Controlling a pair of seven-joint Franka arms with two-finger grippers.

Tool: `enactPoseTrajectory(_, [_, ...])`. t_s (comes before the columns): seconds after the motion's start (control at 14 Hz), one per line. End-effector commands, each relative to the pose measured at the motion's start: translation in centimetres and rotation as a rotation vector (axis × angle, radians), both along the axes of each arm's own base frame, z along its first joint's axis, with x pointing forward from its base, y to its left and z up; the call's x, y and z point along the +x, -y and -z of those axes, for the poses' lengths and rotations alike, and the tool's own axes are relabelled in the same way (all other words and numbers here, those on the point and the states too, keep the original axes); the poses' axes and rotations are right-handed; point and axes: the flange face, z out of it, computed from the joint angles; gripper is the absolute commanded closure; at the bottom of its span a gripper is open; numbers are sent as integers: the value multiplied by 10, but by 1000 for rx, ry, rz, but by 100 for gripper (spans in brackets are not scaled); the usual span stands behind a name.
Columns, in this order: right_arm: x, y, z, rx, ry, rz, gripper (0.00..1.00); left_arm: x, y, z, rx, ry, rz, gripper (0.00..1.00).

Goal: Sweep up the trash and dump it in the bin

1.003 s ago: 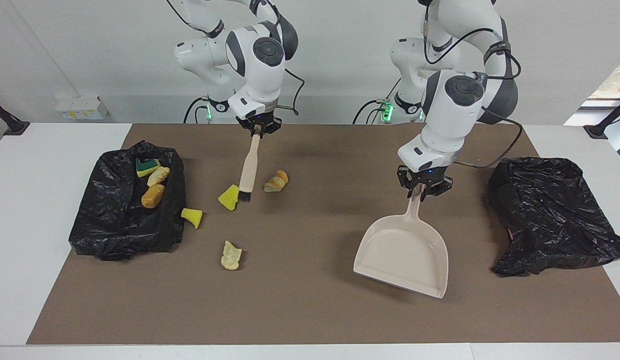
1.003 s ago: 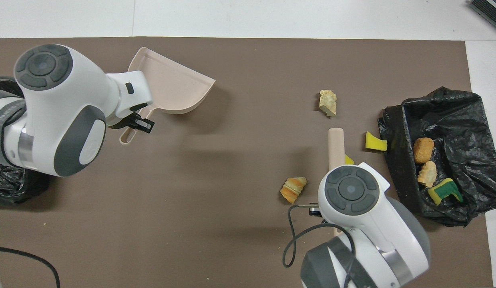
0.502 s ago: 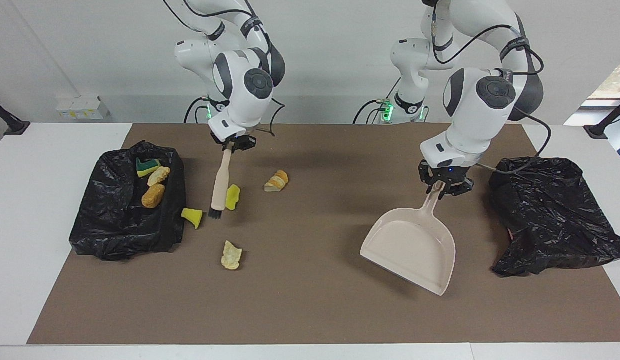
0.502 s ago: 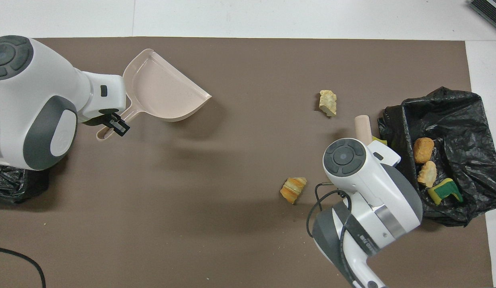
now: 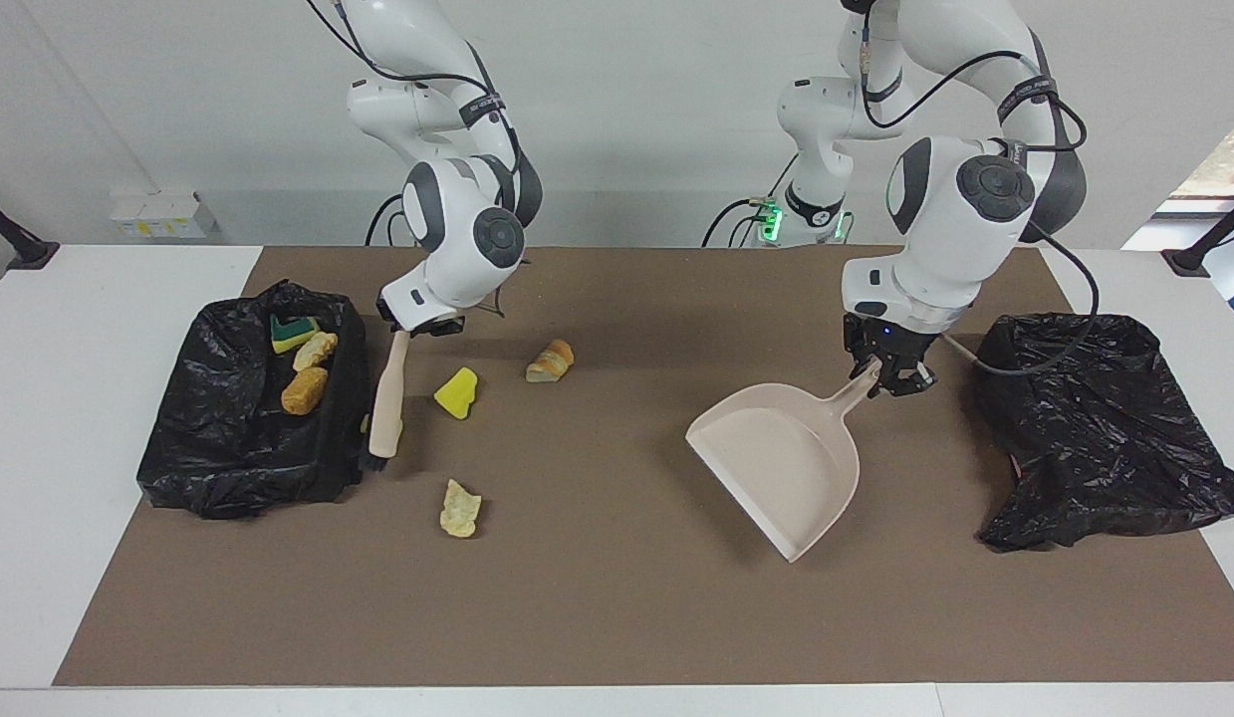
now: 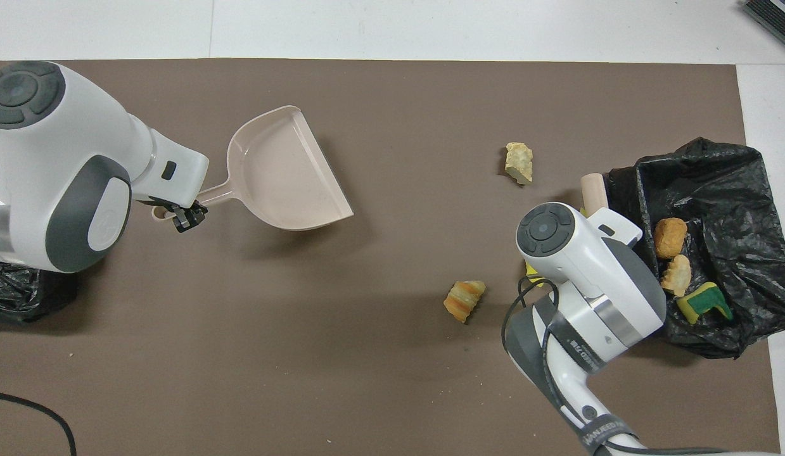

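In the facing view I see my right gripper [image 5: 414, 326] pinching the top of the brush [image 5: 385, 398] handle. The brush hangs almost upright, and its dark bristles are down at the mat [image 5: 617, 617], right beside the wall of the black-lined bin [image 5: 228, 458] at the right arm's end of the table. Three pieces of trash lie inside this bin: a green-backed sponge [image 5: 293, 332], a pale bread lump [image 5: 315, 351] and an orange-brown lump [image 5: 304, 389]. On the mat near the brush there is a yellow sponge chunk [image 5: 457, 391], a sliced bread piece [image 5: 550, 360] nearer to the robots, and a pale crust piece [image 5: 460, 508] farther from them. My left gripper [image 5: 890, 373] is closed on the handle of the beige dustpan [image 5: 776, 463], which is tilted with its open edge low over the mat. A second black bag [image 5: 1095, 428] lies at the left arm's end.

In the overhead view the left gripper [image 6: 184, 215] holds the dustpan [image 6: 284, 174] handle, and the pan's mouth points toward the right arm's end. The right arm hides its own gripper, only the brush [image 6: 593, 190] end shows beside the bin [image 6: 734, 190]. The sliced bread piece [image 6: 464, 299] and the crust piece [image 6: 518, 163] lie free on the mat [image 6: 303, 367].
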Motion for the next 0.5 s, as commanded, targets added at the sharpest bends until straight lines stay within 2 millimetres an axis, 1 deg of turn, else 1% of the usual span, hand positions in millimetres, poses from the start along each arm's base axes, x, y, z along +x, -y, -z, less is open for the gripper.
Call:
enactPoseTrajectory(0.0, [8, 14, 11, -14, -9, 11, 100, -37, 13, -2, 46, -17, 120, 100])
enactPoseTrajectory(0.07, [7, 13, 16, -11, -11, 6, 100, -49, 27, -1, 60, -19, 158, 100])
enactPoseTrajectory(0.22, [6, 14, 21, 1, -40, -8, 100, -63, 39, 3, 63, -24, 188, 100])
enactPoseTrajectory(0.29, [2, 5, 20, 13, -66, -30, 100, -77, 57, 5, 66, -24, 225, 100])
enactPoseTrajectory(0.36, [-2, -11, 20, 47, -81, -36, 100, -87, 69, 9, 69, -30, 253, 100])
enactPoseTrajectory(0.43, [-9, -33, 21, 107, -99, -39, 100, -93, 80, 13, 71, -32, 275, 100])
